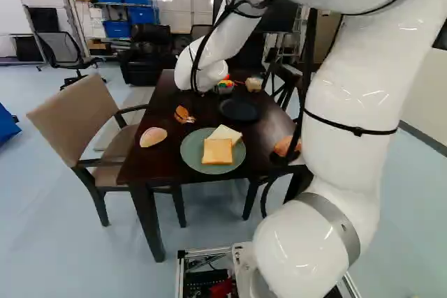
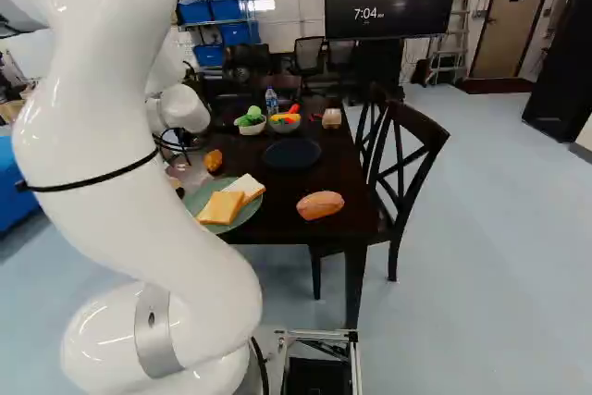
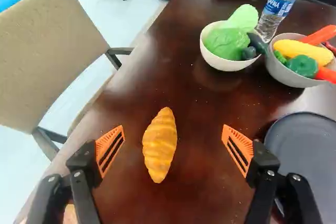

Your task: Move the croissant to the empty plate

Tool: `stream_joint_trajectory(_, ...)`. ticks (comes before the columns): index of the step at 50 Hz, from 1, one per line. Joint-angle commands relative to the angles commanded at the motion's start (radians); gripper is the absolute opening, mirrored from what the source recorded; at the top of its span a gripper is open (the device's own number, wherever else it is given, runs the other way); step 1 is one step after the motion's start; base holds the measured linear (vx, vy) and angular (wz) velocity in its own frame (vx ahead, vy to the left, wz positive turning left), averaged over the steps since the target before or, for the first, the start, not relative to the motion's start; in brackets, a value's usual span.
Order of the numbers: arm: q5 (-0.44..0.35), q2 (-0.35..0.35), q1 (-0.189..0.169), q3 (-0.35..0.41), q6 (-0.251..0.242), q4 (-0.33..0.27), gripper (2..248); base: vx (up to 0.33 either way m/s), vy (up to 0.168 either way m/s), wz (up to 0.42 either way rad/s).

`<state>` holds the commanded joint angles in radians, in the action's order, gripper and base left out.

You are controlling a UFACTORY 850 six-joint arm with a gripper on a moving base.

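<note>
A golden-brown croissant (image 3: 160, 144) lies directly on the dark worktop (image 3: 199, 203), ahead of a robot's pincer (image 3: 174, 132), whose orange pads stand wide apart with nothing clamped between them. The pastry sits between the upholstered chair (image 3: 52, 51) and the dark, empty plate (image 3: 307, 153), its destination, a short way off on the side away from the chair. It appears to be light, an easy load for the arm, though whether it is real pastry or a firm replica is impossible to tell. If real, its crust is likely to be crisp and flaky over a soft middle, and a hard squeeze could crush or crumble it; if a replica, it probably gives little and might slip or roll under an uneven pinch. The best hold looks to be across the thick middle, with one pad on each long flank, as the narrow, tapering ends offer scant purchase and could let the piece swing. Its raised ridges should help the pads grip. The croissant lies nearer the pad on the chair side, so centering the pincer before a low, gentle close would keep one pad from shoving it along the smooth, glossy wood
</note>
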<state>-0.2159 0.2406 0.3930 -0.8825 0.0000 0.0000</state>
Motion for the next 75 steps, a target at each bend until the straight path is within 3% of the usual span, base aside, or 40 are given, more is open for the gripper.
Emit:
stream_joint_trajectory(16,0.015,0.095,0.023,-0.093,0.000,0.000,247,0.000,0.000,0.000)
stream_joint_trajectory(31,0.068,0.144,0.042,-0.153,0.000,0.000,247,0.000,0.000,0.000)
stream_joint_trajectory(75,0.260,0.141,0.030,-0.149,0.000,0.000,247,0.000,0.000,0.000)
